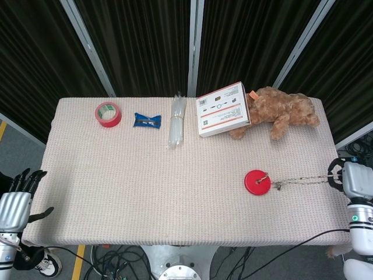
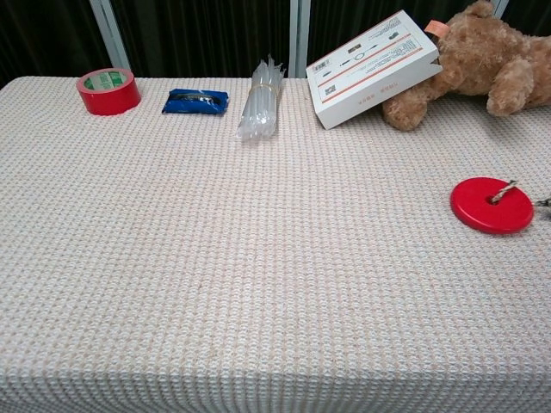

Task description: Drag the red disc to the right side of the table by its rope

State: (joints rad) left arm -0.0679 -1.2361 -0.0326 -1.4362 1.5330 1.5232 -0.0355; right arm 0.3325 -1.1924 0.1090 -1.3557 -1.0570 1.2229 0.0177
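Red disc (image 1: 257, 182) lies flat right of centre with its rope (image 1: 300, 181) running taut to the right hand (image 1: 348, 177) at the table's edge, whose fingers are closed on it; a jerk might slip the rope.

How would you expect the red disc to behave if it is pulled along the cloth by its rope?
The red disc lies flat, so it should slide rather than roll. The woven tablecloth looks textured, so it may drag unevenly. The rope runs through its centre hole, so a pull could lift its near edge slightly.
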